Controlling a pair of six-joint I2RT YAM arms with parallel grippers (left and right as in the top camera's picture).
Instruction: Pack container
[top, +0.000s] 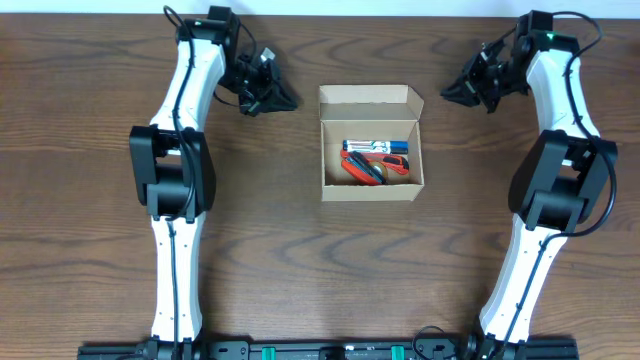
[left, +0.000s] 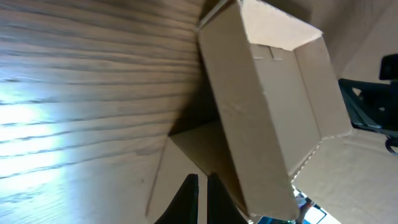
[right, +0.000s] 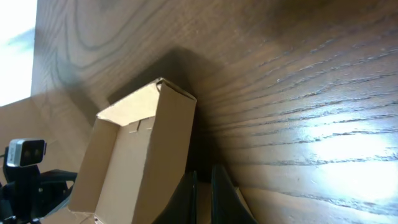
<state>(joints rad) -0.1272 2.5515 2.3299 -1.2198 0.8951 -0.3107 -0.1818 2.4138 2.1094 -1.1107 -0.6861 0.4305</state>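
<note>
Plain tan container (top: 371, 102) — dark brown wood-grain table (top: 80, 120)

Container (top: 371, 143) between both hands

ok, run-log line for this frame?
container: open, lid flap up | inside: markers, red item | left jaws: shut, empty, apart from container | right jaws: shut, empty, apart from container

The surface (top: 330, 280) is dark brown wood with wavy grain. A black rail (top: 300, 352) lines its near edge.
</note>
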